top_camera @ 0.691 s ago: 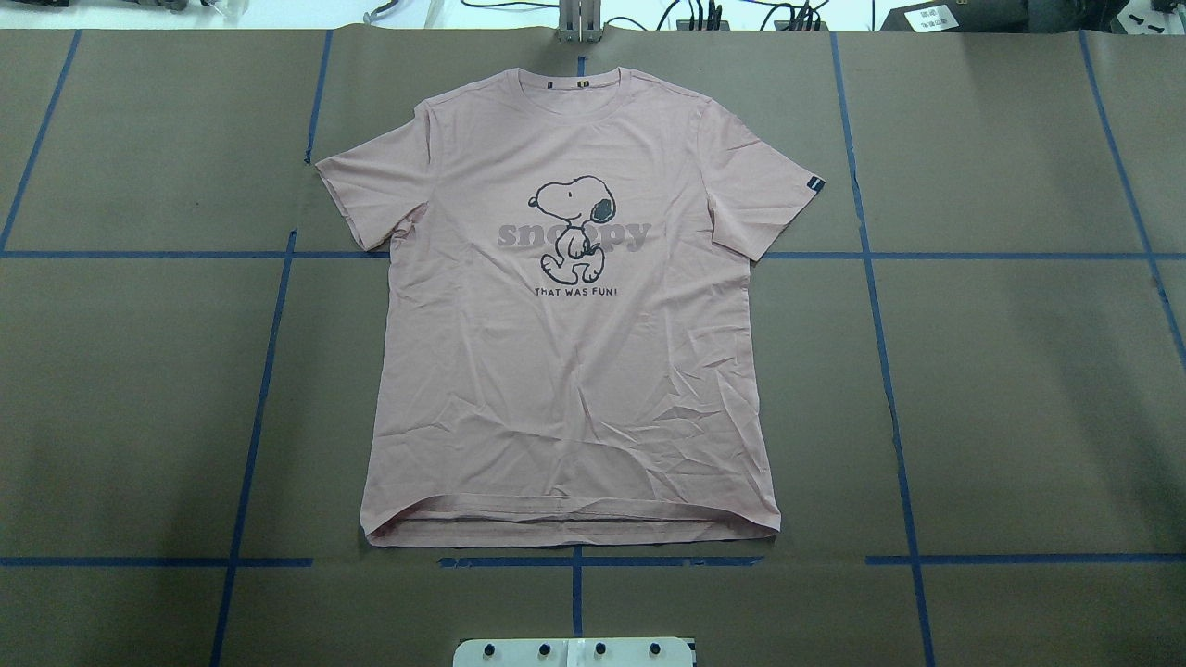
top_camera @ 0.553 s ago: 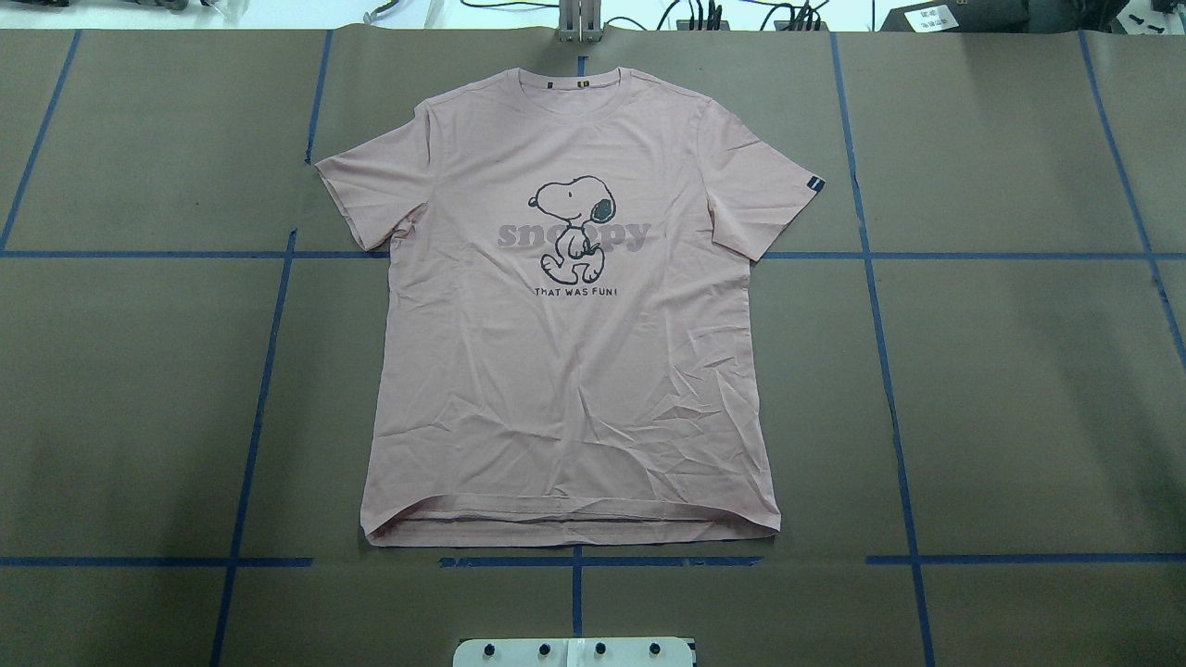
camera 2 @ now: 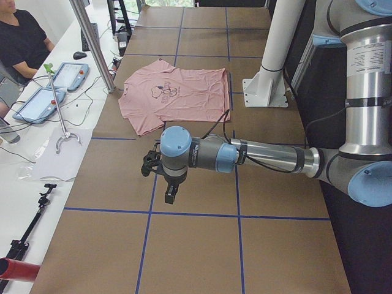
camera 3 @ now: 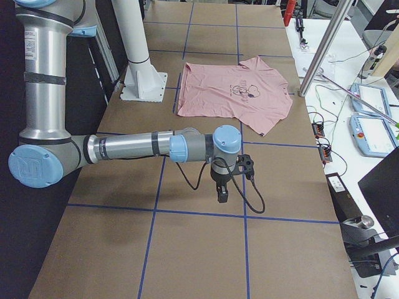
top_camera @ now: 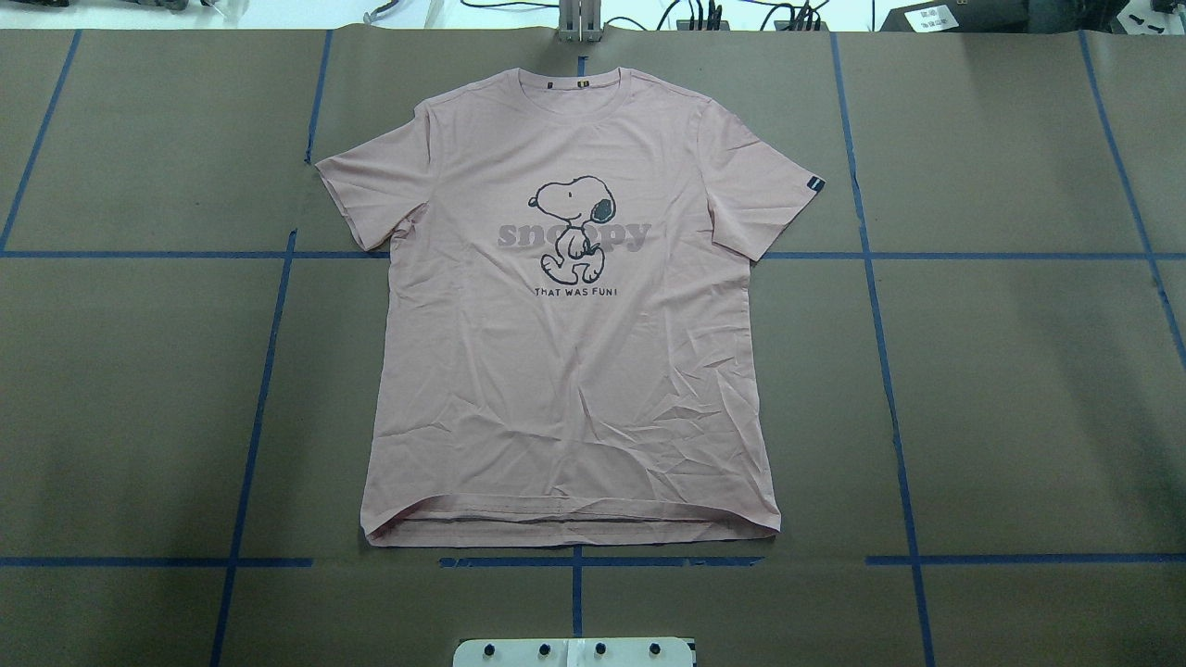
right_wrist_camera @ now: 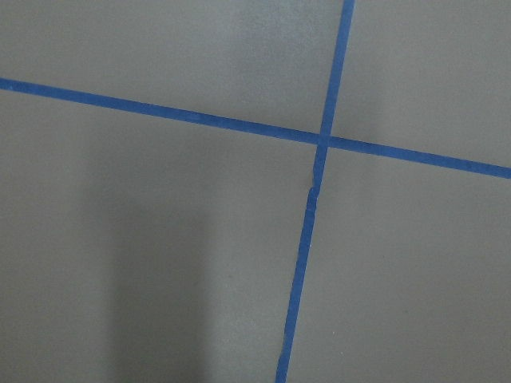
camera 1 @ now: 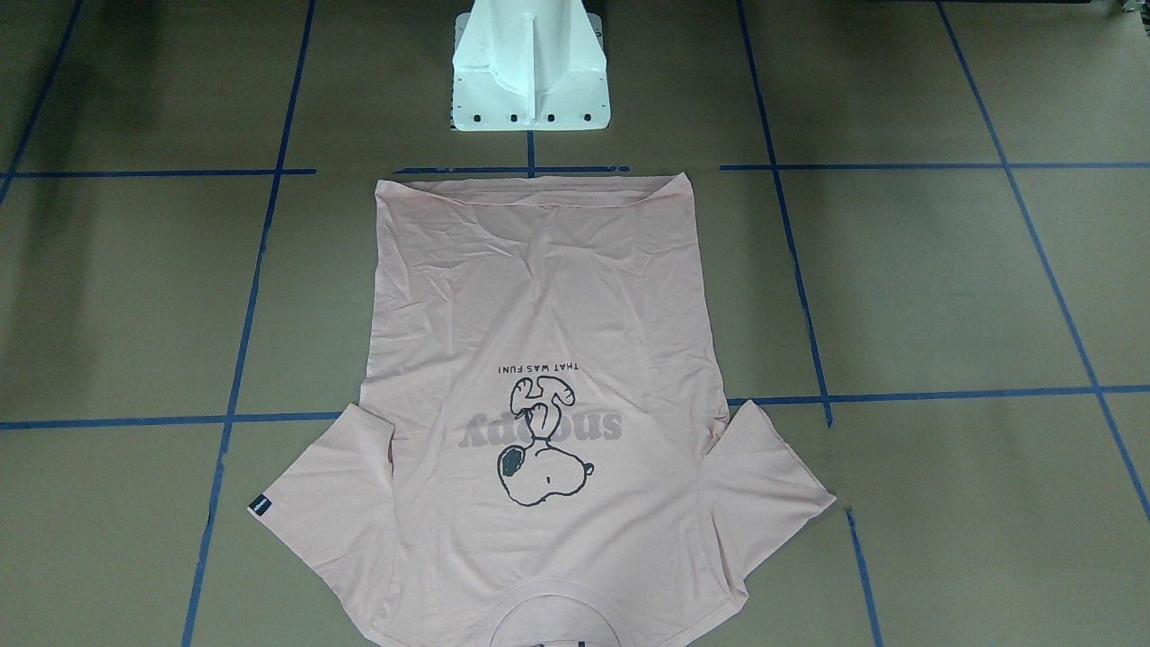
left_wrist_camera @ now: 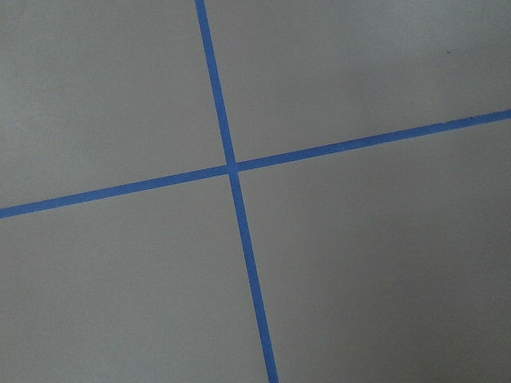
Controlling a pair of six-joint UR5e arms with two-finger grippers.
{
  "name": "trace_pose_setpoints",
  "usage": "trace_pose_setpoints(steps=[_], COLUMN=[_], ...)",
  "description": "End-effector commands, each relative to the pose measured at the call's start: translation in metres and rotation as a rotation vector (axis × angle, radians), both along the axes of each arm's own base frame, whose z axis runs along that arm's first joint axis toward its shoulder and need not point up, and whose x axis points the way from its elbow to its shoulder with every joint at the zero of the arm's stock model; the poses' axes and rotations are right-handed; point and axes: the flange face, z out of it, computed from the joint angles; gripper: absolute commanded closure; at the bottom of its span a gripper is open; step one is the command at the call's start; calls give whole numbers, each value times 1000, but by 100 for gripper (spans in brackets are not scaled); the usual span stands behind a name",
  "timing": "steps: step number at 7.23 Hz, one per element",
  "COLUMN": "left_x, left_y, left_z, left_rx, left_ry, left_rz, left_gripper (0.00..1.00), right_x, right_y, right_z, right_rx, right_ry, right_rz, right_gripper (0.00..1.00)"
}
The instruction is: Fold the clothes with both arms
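Observation:
The pale pink T-shirt (top_camera: 574, 389) lies flat and face up on the brown table, Snoopy print showing, neckline at the far edge and hem towards the robot's base. It also shows in the front-facing view (camera 1: 539, 296) and both side views (camera 2: 174, 92) (camera 3: 234, 87). My left gripper (camera 2: 170, 196) hangs over bare table well to the left of the shirt. My right gripper (camera 3: 222, 193) hangs over bare table well to its right. I cannot tell whether either is open or shut. Both wrist views hold only table and tape.
Blue tape lines (top_camera: 259, 389) mark a grid on the brown table. The white pedestal base (camera 1: 530, 72) stands just behind the shirt's hem. A metal post (camera 2: 92, 43) stands at the table's far edge, beside a side table with tablets and a seated person (camera 2: 21, 37).

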Motion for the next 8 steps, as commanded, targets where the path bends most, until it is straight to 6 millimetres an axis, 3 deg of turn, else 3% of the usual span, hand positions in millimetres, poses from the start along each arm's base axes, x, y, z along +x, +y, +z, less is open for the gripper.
trace_pose_setpoints(steps=[1,2,3,5,6,8], left_x=[1,2,1,1,1,1], left_y=[-2,-4,-2,-1,0,0], left_z=[2,-5,-11,-13,-24,-26], left_rx=[-14,-20,-9,1,21,25], left_ry=[5,10,13,11,9,7], left_rz=[-10,-32,-33,-28,-28,-28], left_gripper=[0,0,0,0,0,0], right_x=[-33,-76,-132,-228,-264,-364], right_y=[-17,-35,-72,-151,-173,-208], right_z=[-17,-39,-86,-144,-150,-172], right_rx=[89,59,17,-77,-92,-171], right_ry=[-18,-29,-51,-112,-147,-167], right_rz=[-61,-57,-11,129,288,490], right_gripper=[0,0,0,0,0,7])
